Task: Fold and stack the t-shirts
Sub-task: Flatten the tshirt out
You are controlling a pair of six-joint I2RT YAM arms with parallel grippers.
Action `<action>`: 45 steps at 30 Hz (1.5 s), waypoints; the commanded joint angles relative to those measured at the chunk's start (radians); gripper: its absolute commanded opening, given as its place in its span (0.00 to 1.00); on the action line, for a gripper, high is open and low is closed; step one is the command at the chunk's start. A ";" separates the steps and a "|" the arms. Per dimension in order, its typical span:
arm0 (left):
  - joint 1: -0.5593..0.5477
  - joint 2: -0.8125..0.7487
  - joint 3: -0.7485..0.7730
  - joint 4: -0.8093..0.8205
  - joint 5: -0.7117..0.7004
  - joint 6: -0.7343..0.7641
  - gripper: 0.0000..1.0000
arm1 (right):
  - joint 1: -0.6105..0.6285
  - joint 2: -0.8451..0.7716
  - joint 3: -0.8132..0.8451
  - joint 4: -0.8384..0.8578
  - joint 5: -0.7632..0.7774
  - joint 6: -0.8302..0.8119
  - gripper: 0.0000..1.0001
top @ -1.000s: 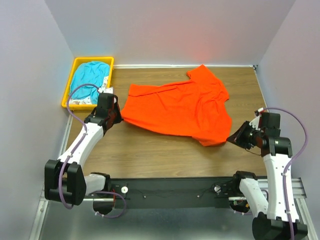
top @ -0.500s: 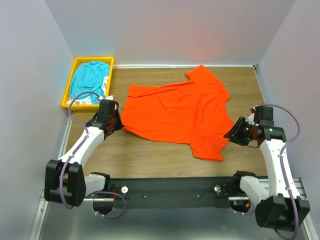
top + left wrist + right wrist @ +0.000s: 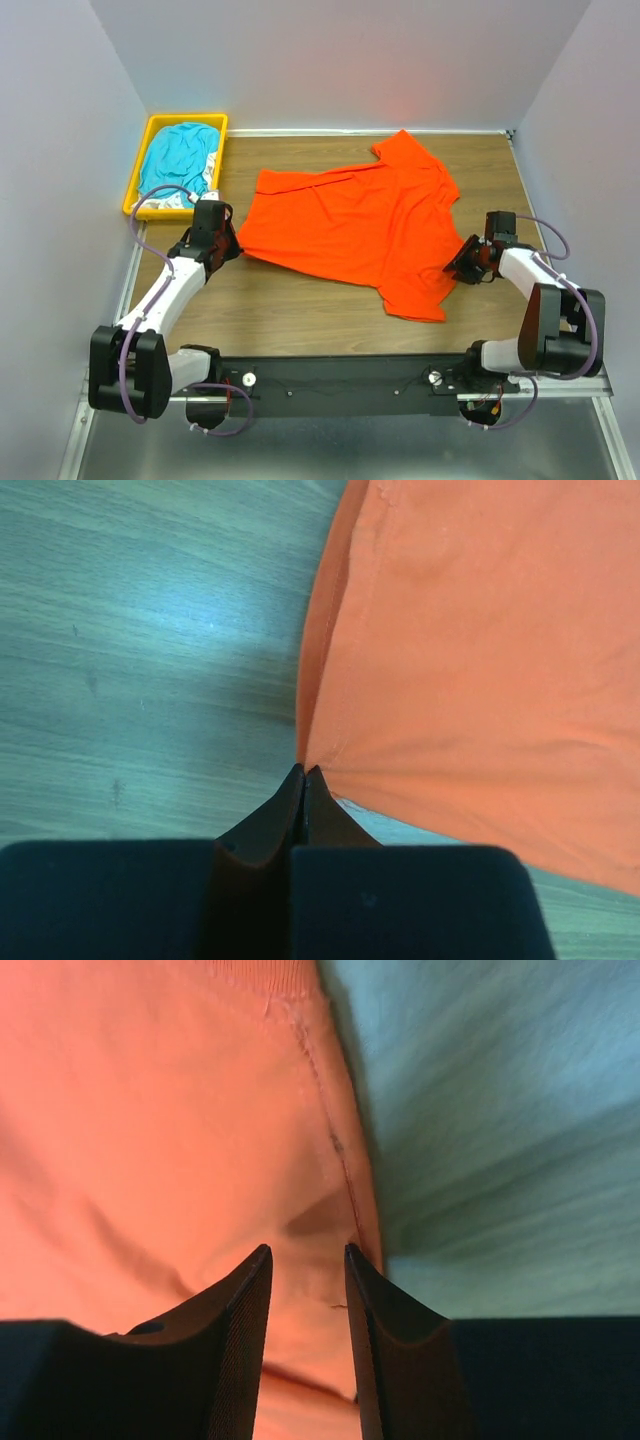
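Observation:
A bright orange-red t-shirt point(image 3: 360, 220) lies spread out across the middle of the wooden table. My left gripper point(image 3: 237, 250) is at its left corner, shut on the cloth; in the left wrist view the closed tips point(image 3: 303, 771) pinch the corner of the shirt point(image 3: 470, 660). My right gripper point(image 3: 462, 268) sits low at the shirt's right edge. Its jaws stand apart point(image 3: 308, 1252) over the orange cloth point(image 3: 150, 1130), near a seam, with nothing pinched between them. A teal-blue t-shirt point(image 3: 180, 158) and some white fabric point(image 3: 207, 184) lie in the bin.
A yellow plastic bin point(image 3: 136, 183) stands at the far left corner of the table. Grey walls close in on the left, back and right. Bare wood point(image 3: 300, 315) shows between the shirt and the arm bases along the near edge.
The right gripper opened and let go of the shirt's lower right part, which dropped flat on the table. The right arm then lowered towards the shirt's right edge. The left gripper kept its hold.

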 commanded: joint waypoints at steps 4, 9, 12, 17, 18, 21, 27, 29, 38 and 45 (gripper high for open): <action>0.021 0.022 -0.035 0.062 -0.040 -0.010 0.00 | -0.027 0.095 0.022 0.123 0.264 0.050 0.43; 0.021 0.023 -0.055 0.076 -0.023 -0.010 0.00 | -0.032 0.011 0.056 0.052 0.210 -0.063 0.44; 0.021 0.005 -0.057 0.083 -0.025 -0.007 0.13 | -0.007 -0.080 0.073 -0.002 0.097 -0.116 0.47; 0.021 -0.017 -0.017 0.071 -0.043 0.021 0.48 | 0.224 -0.166 0.097 -0.133 0.123 -0.104 0.47; 0.021 -0.023 -0.009 0.065 -0.057 0.025 0.50 | 0.269 -0.181 0.100 -0.146 0.134 -0.078 0.46; 0.021 -0.058 0.006 0.060 -0.083 0.042 0.55 | 0.472 -0.192 0.099 -0.186 0.169 -0.009 0.39; 0.020 -0.147 -0.037 0.120 -0.054 0.108 0.54 | 0.715 -0.134 0.094 -0.193 0.246 0.107 0.35; 0.020 -0.177 -0.061 0.152 -0.028 0.122 0.54 | 0.816 -0.068 0.117 -0.193 0.290 0.142 0.34; 0.018 -0.198 -0.072 0.197 -0.011 0.134 0.53 | 0.961 0.121 0.177 -0.196 0.410 0.209 0.33; 0.018 -0.188 -0.072 0.203 0.001 0.137 0.52 | 0.973 0.174 0.177 -0.195 0.441 0.219 0.30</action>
